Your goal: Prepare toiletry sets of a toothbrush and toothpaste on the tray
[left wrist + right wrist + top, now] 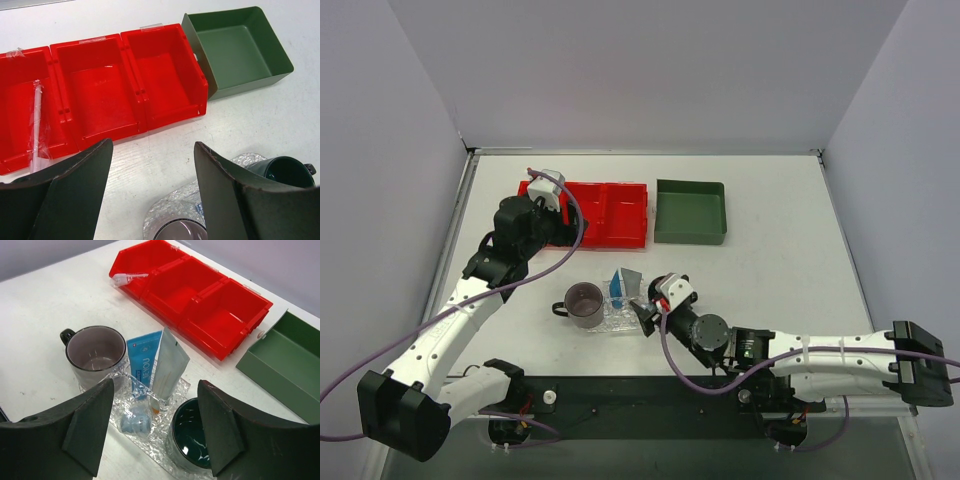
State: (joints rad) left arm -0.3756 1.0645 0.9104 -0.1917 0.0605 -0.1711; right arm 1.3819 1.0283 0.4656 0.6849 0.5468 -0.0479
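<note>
The clear bumpy tray [181, 386] lies on the table and also shows in the top view [618, 322]. On it the toothpaste [170, 362], a white tube with an orange cap, stands beside the toothbrush [142, 357], a light-blue piece ending in a wrapped pale-blue knob. A grey mug [95, 352] stands at the tray's left end and a dark teal cup [192, 437] at its right. My right gripper [156, 385] is open and empty above the tray's near side. My left gripper [152, 145] is open and empty, above the red bin.
The red three-compartment bin [165, 80] holds a slim white stick in clear wrap [36, 117] in its left compartment. The dark green bin [235, 50] sits to its right, empty. In the top view both stand at the back [610, 215].
</note>
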